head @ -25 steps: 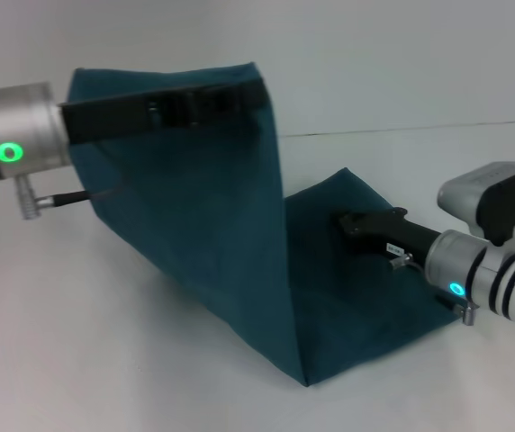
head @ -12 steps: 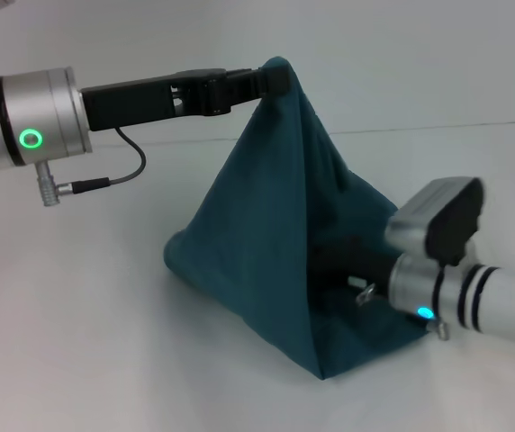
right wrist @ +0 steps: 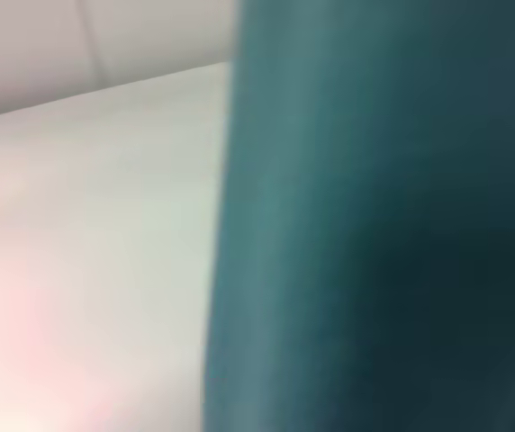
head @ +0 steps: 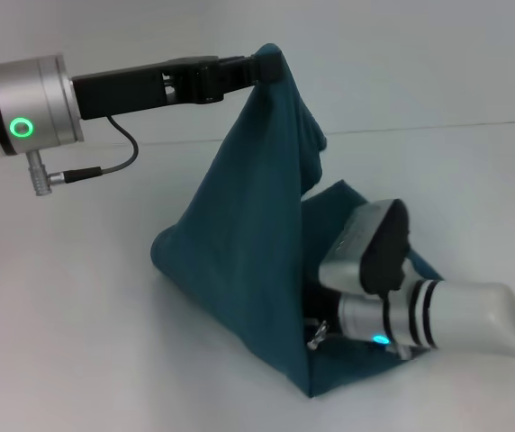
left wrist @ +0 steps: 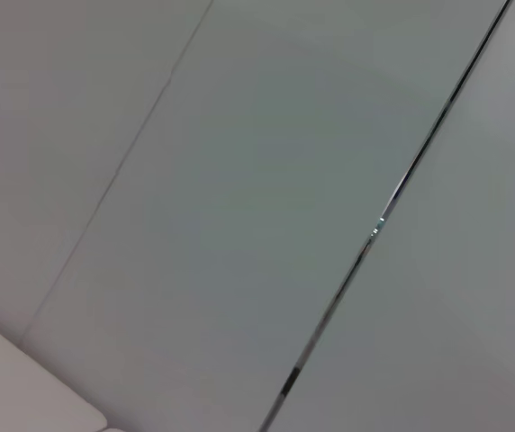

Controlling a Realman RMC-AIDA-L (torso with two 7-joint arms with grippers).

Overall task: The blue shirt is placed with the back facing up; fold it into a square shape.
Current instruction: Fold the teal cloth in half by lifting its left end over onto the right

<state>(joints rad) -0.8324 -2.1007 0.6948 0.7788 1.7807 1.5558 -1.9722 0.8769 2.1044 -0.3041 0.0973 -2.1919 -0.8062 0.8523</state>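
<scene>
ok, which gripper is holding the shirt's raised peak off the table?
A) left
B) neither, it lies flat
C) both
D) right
A: in the head view the left gripper pinches the top of the blue shirt, which hangs from it like a tent, while the right gripper sits low on the table, tucked under the draped cloth with its fingers hidden.
</scene>
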